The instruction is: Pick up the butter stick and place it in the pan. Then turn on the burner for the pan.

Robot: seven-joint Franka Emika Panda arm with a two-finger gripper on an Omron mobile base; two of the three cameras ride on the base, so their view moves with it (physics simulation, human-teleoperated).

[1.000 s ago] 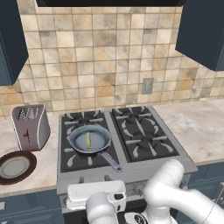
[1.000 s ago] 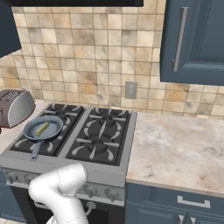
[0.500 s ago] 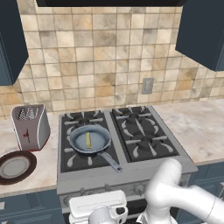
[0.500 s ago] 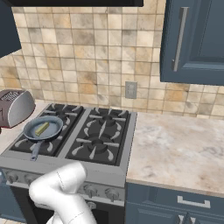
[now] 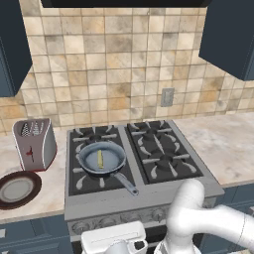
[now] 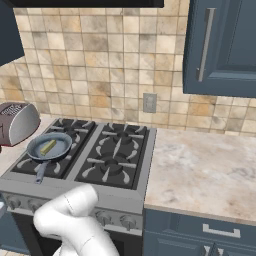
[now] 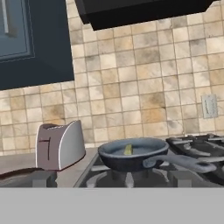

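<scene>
The pan [image 5: 111, 155] sits on the front-left burner [image 5: 79, 172] of the stove, its long grey handle [image 5: 128, 185] pointing toward the front edge. The butter stick [image 5: 100, 159] lies inside it, near the middle. From the right side I see the pan [image 6: 59, 144] with the butter stick [image 6: 48, 147] in it. Looking from low in front of the stove, the pan [image 7: 131, 158] stands above the grate with the butter stick [image 7: 128, 150] showing over its rim. My gripper's white hand [image 5: 113, 239] hangs low before the stove front, below the knobs [image 5: 99, 223]. Its fingers are hidden.
A silver toaster [image 5: 34, 144] stands left of the stove, with a dark-brown plate [image 5: 17, 188] in front of it. Marble counter [image 6: 200, 170] stretches right of the stove. Blue cabinets [image 6: 220, 45] hang above, and a wall outlet [image 5: 167, 97] sits behind the stove.
The hand has sunk a little lower in front of the stove and shifted slightly right. Pan and butter stick have not moved.
</scene>
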